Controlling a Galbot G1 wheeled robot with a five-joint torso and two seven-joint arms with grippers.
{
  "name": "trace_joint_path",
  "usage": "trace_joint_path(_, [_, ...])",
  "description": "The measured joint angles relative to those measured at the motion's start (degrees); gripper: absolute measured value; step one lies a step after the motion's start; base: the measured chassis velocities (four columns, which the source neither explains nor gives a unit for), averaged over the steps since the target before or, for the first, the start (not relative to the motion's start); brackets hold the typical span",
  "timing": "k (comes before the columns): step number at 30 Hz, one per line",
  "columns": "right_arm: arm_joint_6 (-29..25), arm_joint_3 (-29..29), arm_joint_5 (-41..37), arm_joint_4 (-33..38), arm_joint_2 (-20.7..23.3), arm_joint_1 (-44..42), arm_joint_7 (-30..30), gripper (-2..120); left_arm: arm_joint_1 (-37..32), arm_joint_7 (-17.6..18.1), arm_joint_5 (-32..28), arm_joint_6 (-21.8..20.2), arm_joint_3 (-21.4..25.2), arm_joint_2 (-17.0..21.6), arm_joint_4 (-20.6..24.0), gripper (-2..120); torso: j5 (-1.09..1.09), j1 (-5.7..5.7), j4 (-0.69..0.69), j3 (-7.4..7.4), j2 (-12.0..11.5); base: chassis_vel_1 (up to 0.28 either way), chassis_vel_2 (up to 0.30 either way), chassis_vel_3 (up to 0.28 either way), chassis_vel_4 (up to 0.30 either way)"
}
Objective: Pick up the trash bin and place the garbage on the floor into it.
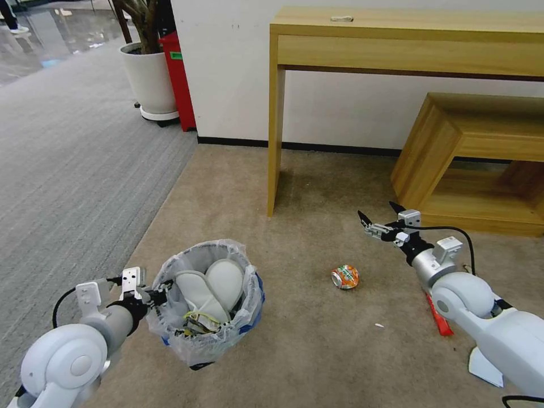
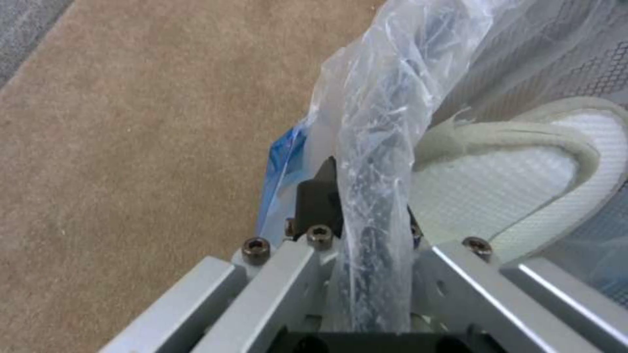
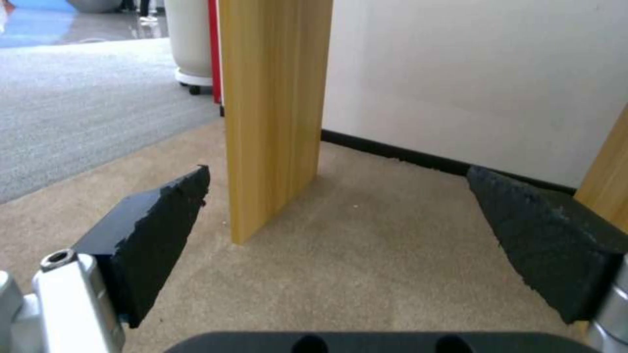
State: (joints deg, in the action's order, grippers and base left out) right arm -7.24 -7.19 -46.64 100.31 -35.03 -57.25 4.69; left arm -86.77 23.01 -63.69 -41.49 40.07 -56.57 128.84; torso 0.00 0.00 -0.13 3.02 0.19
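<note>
On the floor (image 1: 317, 340): crushed can (image 1: 345, 276), light, dented, slippery — pinch across its body. Right gripper (image 1: 381, 218) spread, empty above. Left gripper (image 1: 160, 292) pinching trash bin (image 1: 207, 309) rim.

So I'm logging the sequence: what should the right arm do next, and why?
Probably lower the open right gripper toward the crushed can, which lies on the beige carpet nearer the robot than its fingertips. The left gripper already grips the rim of the trash bin, with slippers inside.
</note>
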Motion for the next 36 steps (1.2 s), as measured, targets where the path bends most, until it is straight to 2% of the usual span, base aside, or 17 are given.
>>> trace_joint_path(22, [-0.1, -1.0, 0.7, 0.2, 0.1, -1.2, -0.9, 100, -0.9, -0.1, 0.2, 0.4, 1.0, -0.2, 0.4, 1, 0.00, 0.00, 0.01, 0.00, 0.0, 0.000, 0.000, 0.000, 0.000])
trace_joint_path(36, [-0.2, -0.4, 1.0, -0.2, -0.1, -0.7, -1.1, 100, -1.1, -0.1, 0.1, 0.4, 1.3, -0.4, 0.6, 1, -0.01, 0.00, 0.00, 0.00, 0.0, -0.072, -0.079, -0.078, -0.082])
